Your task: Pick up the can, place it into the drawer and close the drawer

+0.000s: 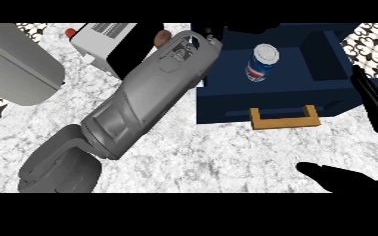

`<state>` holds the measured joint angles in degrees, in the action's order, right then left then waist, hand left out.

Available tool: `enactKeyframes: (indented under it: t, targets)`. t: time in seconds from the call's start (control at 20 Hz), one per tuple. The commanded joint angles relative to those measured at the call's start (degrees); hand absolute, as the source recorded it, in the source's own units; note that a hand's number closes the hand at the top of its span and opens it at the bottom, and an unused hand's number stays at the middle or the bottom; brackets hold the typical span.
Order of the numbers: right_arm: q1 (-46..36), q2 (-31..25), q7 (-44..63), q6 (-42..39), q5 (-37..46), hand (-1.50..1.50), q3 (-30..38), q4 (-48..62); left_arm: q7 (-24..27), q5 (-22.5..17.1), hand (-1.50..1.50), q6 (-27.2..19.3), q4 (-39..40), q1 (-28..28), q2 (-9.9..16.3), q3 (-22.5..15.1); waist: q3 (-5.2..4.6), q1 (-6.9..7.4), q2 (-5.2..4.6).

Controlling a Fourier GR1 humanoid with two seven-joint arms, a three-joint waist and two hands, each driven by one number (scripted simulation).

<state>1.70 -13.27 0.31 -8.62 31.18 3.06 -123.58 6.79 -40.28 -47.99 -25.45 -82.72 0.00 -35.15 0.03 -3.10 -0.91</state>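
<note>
Can, blue-and-white cylinder (262, 62), stands upright inside open navy drawer (221, 111), so placing looks done. Left hand (210, 30) mostly hidden beyond forearm; fingers' state cannot be told. Right hand (336, 178) low right, fingers relaxed, near wooden handle (285, 118), presumably for closing.

Left forearm (148, 95) beside open drawer (295, 100)

The can (262, 63) stands upright in the open drawer (295, 97) at the right, whose handle (285, 118) faces front, with a toaster (111, 42) behind at the left.
</note>
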Motion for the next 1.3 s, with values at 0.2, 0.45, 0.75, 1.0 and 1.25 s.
enactKeyframes:
  t: [0.2, 0.45, 0.75, 1.0, 1.25]
  targets:
    - [-7.56, -2.75, -0.82, 3.63, 17.51, -1.50, -6.20, 12.96, -1.74, -0.60, -1.50, -2.74, -3.96, 2.61, 0.00, -2.09, 0.02, 2.17, 0.48]
    - [-6.53, -1.64, -1.28, 9.12, 26.74, -1.50, -9.72, 21.43, -3.12, 1.64, -1.50, 0.94, -3.30, 2.35, 2.21, 0.60, -0.01, 3.91, 0.95]
    - [-10.24, 4.85, -3.07, 21.20, 29.76, -1.50, -9.32, 34.46, -10.18, 4.85, -1.50, 0.31, -9.08, 1.63, 7.24, -0.56, 0.01, 4.43, 1.14]
    - [-16.49, 2.68, -6.48, 23.74, 28.33, -1.50, -4.21, 45.70, -13.11, 6.09, -1.50, 1.53, -18.07, 7.75, 12.06, -0.98, 0.00, 5.13, 1.22]
    - [-19.75, 5.16, -6.46, 30.76, 33.00, -1.50, -4.33, 56.21, -18.83, 6.41, -1.50, 4.48, -23.52, 7.21, 19.95, -0.50, 0.04, 6.00, 1.09]
